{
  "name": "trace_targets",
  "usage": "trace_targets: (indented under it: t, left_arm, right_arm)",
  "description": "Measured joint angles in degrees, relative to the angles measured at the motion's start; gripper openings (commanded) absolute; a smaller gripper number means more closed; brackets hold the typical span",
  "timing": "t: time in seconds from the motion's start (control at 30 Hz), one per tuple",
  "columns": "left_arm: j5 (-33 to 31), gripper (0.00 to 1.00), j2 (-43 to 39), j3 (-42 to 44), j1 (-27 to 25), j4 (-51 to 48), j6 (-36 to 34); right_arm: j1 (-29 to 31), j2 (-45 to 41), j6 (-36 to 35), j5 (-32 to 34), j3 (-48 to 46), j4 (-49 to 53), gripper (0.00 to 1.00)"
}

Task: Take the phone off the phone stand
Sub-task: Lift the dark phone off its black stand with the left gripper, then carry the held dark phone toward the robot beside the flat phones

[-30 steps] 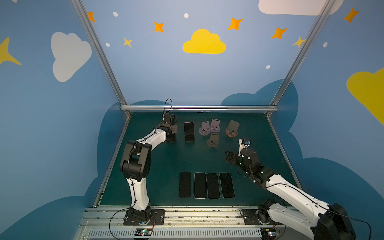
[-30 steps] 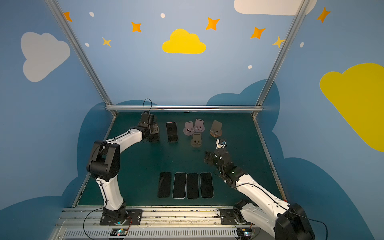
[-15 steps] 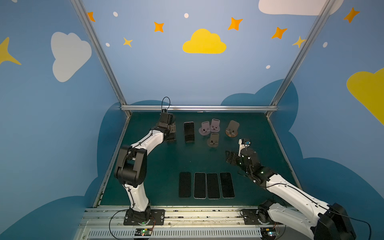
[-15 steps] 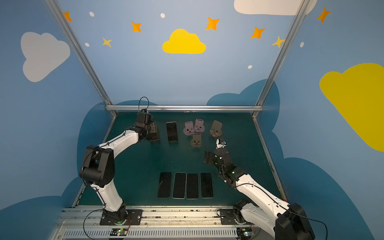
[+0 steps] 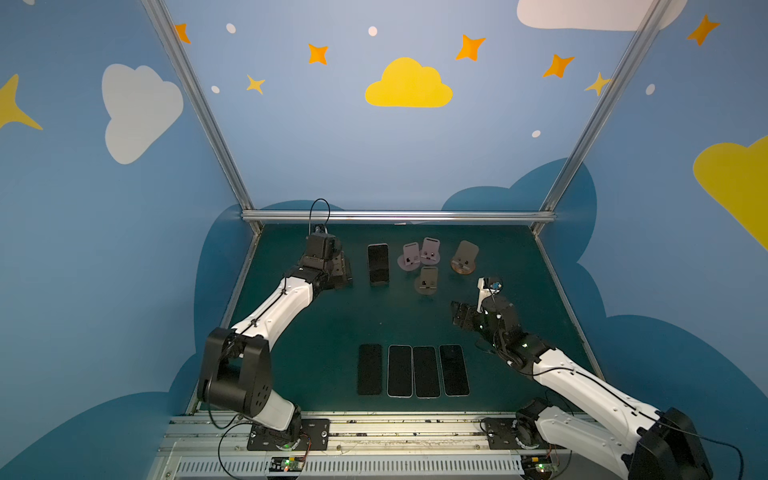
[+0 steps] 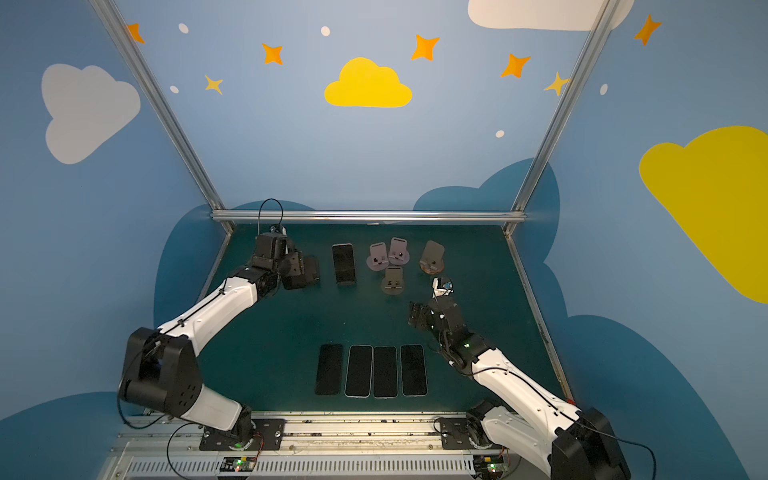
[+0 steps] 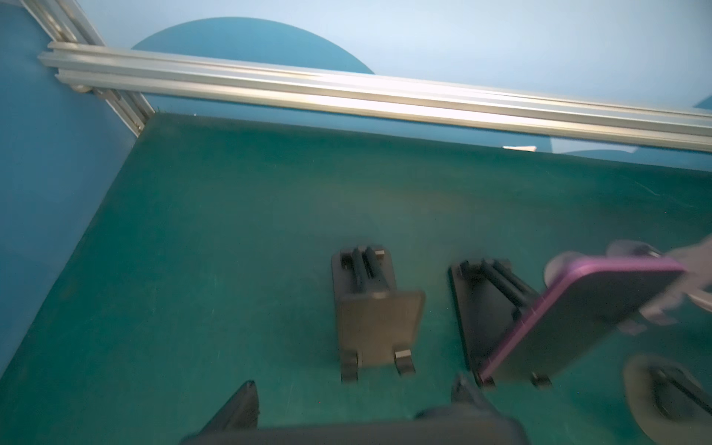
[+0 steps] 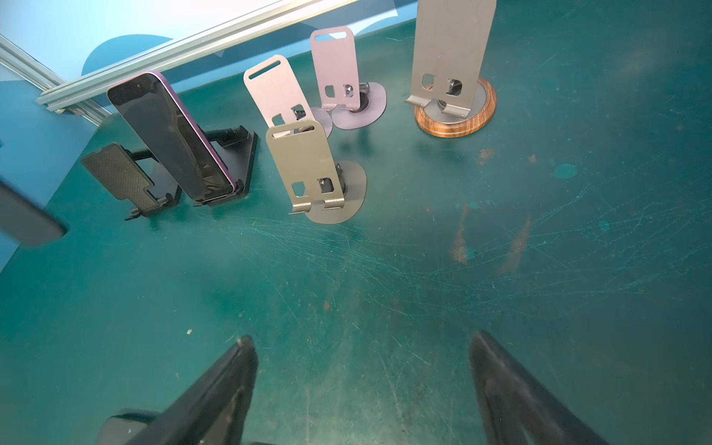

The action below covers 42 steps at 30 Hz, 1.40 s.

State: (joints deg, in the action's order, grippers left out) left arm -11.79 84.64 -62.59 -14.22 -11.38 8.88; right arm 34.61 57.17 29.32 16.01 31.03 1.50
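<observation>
While the phone [image 5: 378,264] leans back on its black stand [image 8: 248,162] at the far side of the mat [image 5: 316,332], left of middle, neither gripper touches it. Its feet sit on the stand's lip, its purple edge shows in both wrist views, and its dark screen faces the near side.

Just left of it stands an empty stand [image 7: 375,319], also black. The left gripper [image 7: 356,383] is at that empty stand, on its near side. Its jaws are closed on another phone, a dark one, with the tips just short of the stand's feet.

Right of the phone are two pink stands [image 8: 277,92], set close together, with a grey stand [image 8: 304,165] just nearer and a wood-based stand [image 8: 450,57] further right. All four carry nothing.

The right gripper [image 8: 360,339] hangs over bare mat right of middle, nearer than these stands and well apart from the phone. Its jaws are spread wide and grasp nothing.

Near the front edge a row of phones [image 5: 400,370], four in all, lies flat side by side.
</observation>
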Motion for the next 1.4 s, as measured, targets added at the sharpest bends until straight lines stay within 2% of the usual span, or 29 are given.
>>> trace_targets:
  t: [0.23, 0.37, 0.53, 0.83, 1.03, 1.23, 1.4]
  left_arm:
    - [-1.66, 0.63, -13.40, 12.13, -6.58, -5.35, 5.57]
    - [-2.93, 0.63, -19.98, 17.44, -10.03, -10.45, 11.65]
    - [-5.77, 0.63, -24.68, 22.95, -14.25, -14.62, 18.45]
    - [-6.64, 0.63, -22.34, 25.81, -20.28, -22.12, 25.62]
    - [-4.83, 0.63, -20.94, 25.73, -21.40, -25.92, 27.04]
    - [-1.22, 0.63, -16.15, 25.68, -22.82, -25.18, 28.02]
    - [-0.63, 0.63, -11.43, 24.61, -23.39, -24.41, 27.76]
  right_arm:
    - [0.00, -0.35, 0.15, -0.66, 0.00, -0.04, 0.86]
    - [0.00, -0.44, 0.33, -1.01, 0.00, -0.57, 0.86]
    - [0.00, 0.11, 0.81, -1.77, 0.00, -1.14, 0.86]
    - [0.00, 0.57, 1.81, -2.29, 0.00, -1.25, 0.86]
    - [0.00, 0.44, 1.81, -2.34, 0.00, -1.27, 0.86]
    - [0.00, 0.52, 1.81, -2.78, 0.00, -1.29, 0.86]
    - [0.00, 0.57, 2.01, -2.75, 0.00, -1.27, 0.86]
